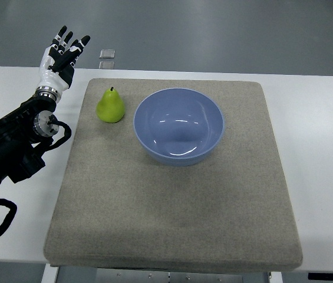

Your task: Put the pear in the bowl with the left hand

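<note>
Beyond pear (111,106) — left hand (61,59) (spread, empty)

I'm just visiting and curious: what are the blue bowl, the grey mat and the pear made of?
The blue bowl looks like glossy plastic or glazed ceramic; light glints inside it. The grey mat seems to be matte felt or woven fabric, with a fine speckled texture. The pear is smooth and evenly green; whether it is real or a plastic replica cannot be told.

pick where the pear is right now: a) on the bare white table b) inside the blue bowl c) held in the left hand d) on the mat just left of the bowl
d: the pear stands upright on the grey mat just left of the empty blue bowl, while the left hand is open and apart from it.
</note>
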{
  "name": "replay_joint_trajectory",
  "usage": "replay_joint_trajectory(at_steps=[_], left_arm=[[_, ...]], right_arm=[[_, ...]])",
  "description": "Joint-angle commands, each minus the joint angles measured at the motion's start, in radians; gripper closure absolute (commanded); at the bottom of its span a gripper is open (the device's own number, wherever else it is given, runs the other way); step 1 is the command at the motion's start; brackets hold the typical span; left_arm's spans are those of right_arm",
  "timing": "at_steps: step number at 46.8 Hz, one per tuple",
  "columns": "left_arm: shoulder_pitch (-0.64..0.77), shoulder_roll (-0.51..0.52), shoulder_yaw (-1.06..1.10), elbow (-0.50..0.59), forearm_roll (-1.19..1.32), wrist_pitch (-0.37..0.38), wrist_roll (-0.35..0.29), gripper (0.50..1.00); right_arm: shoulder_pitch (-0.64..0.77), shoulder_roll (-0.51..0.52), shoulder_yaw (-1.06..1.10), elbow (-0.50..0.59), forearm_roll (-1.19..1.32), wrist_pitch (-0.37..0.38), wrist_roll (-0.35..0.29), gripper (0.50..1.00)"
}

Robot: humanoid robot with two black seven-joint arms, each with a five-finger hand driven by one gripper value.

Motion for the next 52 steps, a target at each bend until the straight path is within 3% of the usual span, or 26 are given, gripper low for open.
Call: replay_joint_trajectory(at_steps=[1,28,52], left_arm=[[-0.001,-0.001,0.001,0.000,0.001,0.000,0.001,0.506],[-0.004,0.012,0.034,-0.002,0.035,-0.008,0.003,0.506],[-0.044,0.062,0.244,-0.005,0.182,-0.023,0.004,0.506]], right_arm=[[0.000,0.000,0.000,0.000,0.000,0.000,0.000,0.574],[0.000,0.000,0.000,0.000,0.000,0.000,0.000,0.574],[0.000,0.000,0.000,0.000,0.000,0.000,0.000,0.574]])
